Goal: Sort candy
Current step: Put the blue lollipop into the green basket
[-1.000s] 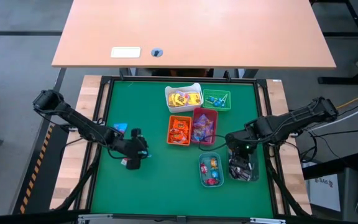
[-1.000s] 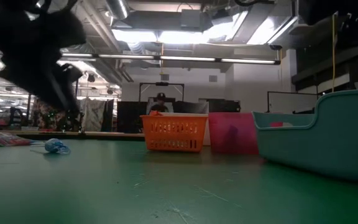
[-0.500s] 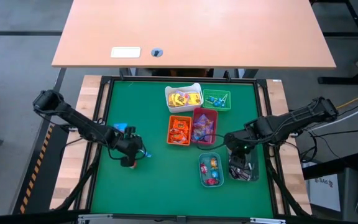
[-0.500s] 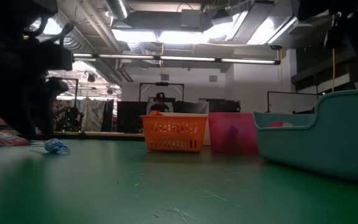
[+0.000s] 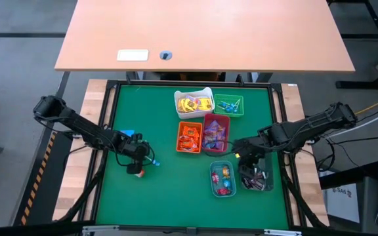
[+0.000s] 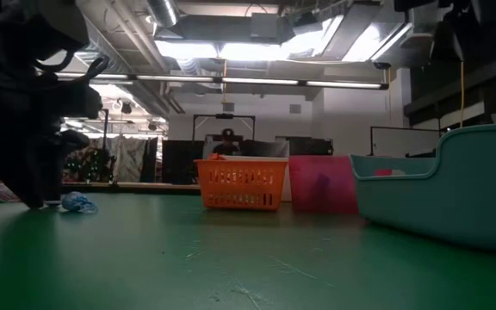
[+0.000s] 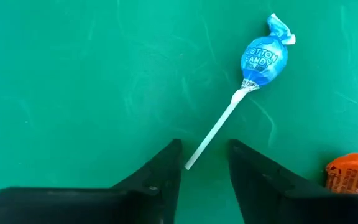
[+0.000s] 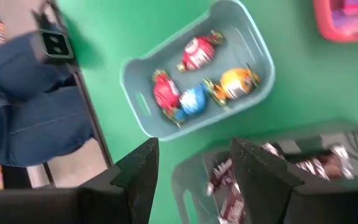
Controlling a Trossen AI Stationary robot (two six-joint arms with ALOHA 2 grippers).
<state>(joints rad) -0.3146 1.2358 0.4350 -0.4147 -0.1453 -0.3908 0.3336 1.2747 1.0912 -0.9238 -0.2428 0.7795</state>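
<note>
Near the worktop's left edge, the left claw [image 7: 204, 163] stood apart, straddling the stick end of a blue lollipop [image 7: 258, 61]. Light and probably slippery; the thin stick looked the best hold. The right claw [image 8: 194, 163] hung open over the dark candy bin [image 8: 303, 165].

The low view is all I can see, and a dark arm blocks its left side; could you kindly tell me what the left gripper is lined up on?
Observer: The left gripper is down at the green mat, with its open fingers on either side of the white stick end of a blue lollipop.
Operator: Thank you. Where is the right gripper, please?
Observer: The right gripper hangs open and empty over the clear bin of dark brown candies, next to the teal bin.
</note>
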